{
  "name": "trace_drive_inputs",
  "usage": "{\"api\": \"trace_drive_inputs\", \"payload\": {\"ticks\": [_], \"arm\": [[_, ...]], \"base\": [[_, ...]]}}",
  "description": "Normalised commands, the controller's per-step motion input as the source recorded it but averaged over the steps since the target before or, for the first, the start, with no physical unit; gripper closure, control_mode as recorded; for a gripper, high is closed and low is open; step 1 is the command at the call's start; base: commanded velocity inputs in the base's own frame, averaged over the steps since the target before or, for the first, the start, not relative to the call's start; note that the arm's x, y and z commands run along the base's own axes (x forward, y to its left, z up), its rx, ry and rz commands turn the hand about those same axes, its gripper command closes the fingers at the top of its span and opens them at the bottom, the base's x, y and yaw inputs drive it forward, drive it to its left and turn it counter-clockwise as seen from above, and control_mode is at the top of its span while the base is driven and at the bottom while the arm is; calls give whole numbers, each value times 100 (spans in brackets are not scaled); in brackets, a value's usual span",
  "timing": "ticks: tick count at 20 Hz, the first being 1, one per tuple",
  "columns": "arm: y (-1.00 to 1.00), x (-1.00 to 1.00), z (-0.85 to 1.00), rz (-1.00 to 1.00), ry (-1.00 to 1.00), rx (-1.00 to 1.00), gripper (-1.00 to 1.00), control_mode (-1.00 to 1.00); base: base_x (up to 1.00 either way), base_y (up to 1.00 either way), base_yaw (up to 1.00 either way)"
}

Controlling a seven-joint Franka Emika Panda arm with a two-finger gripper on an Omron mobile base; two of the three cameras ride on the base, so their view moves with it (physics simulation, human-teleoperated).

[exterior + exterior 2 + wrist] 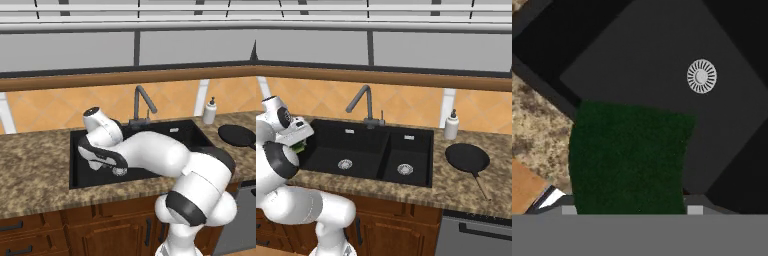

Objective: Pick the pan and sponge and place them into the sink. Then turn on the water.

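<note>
From the left base camera, one matte black rectangular double-basin sink (192,134) sits in the speckled brown granite desk (35,170), and I take it as my landmark. One dark grey bent-neck faucet (141,105) rises behind its middle. One white soap dispenser bottle (210,111) stands beyond its right end, and one shallow round black frying pan (237,135) lies on the desk to its right. The arm bends over the left bowl.

From the right base camera, the same sink shows two bowls, each with one round silver drain: left drain (345,163), right drain (405,169). The pan's thin tan handle (482,187) points away from the sink. The claw (300,145) hangs at the sink's left rim, a sliver of green showing under it.

From the hand camera, one small rectangular sponge (629,157), dark green face towards the lens, sits clenched between the fingers, held over the left rim, one drain beyond it.
</note>
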Motion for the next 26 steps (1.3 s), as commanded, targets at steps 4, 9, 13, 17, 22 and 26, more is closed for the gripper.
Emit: {"api": "trace_drive_inputs", "payload": {"ticks": [4, 9, 13, 17, 22, 26], "arm": [[3, 100, -63, -14, 9, -8, 100, -100], [0, 93, -54, -13, 13, -4, 100, -100], [0, 64, -58, -9, 10, 0, 100, -100], [0, 44, -49, -7, 8, 0, 100, -100], [0, 28, -40, -5, 1, 0, 100, -100], [0, 20, -40, -4, 0, 0, 100, -100]], "base": [[0, 0, 0], [0, 0, 0], [0, 0, 0], [0, 0, 0], [0, 0, 0], [0, 0, 0]]}}
